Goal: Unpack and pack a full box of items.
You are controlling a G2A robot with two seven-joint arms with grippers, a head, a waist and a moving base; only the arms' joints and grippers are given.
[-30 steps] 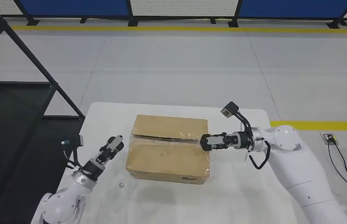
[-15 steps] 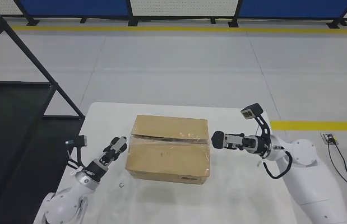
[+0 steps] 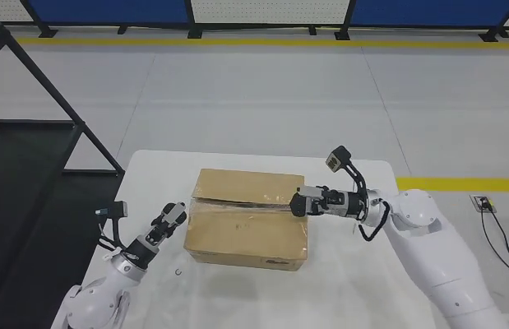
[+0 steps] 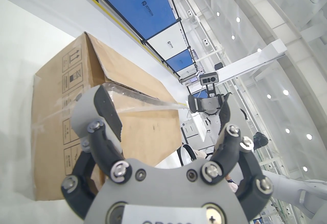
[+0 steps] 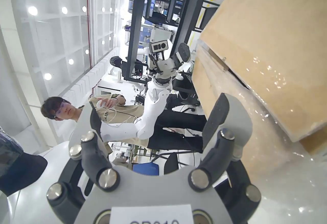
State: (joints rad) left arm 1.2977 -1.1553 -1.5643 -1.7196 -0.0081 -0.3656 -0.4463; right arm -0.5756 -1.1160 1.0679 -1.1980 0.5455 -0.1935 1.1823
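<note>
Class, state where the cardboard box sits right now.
In the top view the cardboard box sits in the middle of the white table, between the left gripper off one end and the right gripper at the opposite end.

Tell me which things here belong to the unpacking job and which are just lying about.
Job: taped brown cardboard box on the white table; left gripper, open beside one end; right gripper, open at the other end.
Lying about: small ring on the table; black metal frame beside the table.
</note>
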